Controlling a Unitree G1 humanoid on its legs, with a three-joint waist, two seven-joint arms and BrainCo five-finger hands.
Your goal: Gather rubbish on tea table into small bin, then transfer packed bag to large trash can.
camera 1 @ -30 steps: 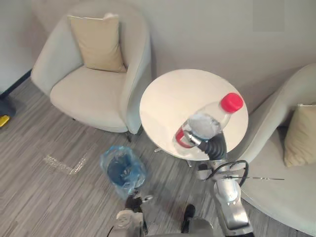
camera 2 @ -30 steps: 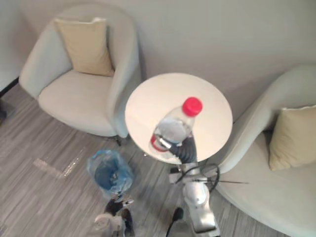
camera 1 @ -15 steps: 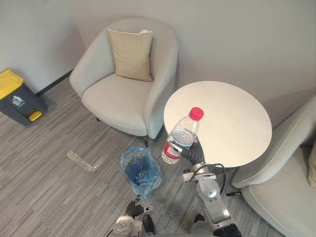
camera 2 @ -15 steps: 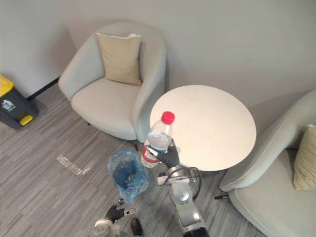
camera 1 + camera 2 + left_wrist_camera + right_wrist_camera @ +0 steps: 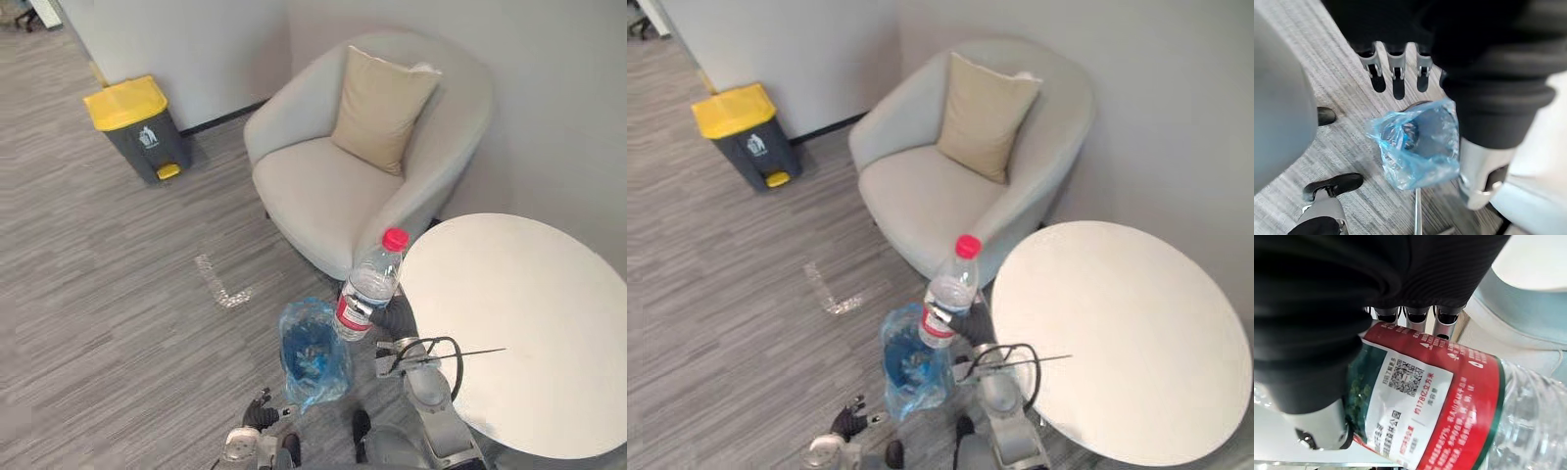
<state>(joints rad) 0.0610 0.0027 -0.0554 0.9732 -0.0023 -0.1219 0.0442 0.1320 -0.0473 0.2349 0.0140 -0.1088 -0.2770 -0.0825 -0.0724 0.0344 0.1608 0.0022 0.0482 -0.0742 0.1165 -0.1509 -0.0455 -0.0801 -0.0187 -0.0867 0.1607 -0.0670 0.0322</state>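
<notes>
Right hand [image 5: 396, 319] fingers wrapped round upright water bottle [image 5: 368, 287], aloft just right of blue-bagged small bin [image 5: 312, 354], left of tea table [image 5: 529, 323]. Left hand [image 5: 259, 412] near, fingers relaxed, empty.

Right arm [image 5: 432, 397] rises from the lower right, forearm steep. The right hand [image 5: 399, 318] is closed round the lower half of a bottle [image 5: 365, 291], held nearly upright, cap uppermost. Its fingers [image 5: 1415, 316] wrap one side of the label, thumb [image 5: 1320, 428] opposite. The left hand [image 5: 258, 413] hangs low, with straight fingers [image 5: 1396, 81] pointing floorward.
</notes>
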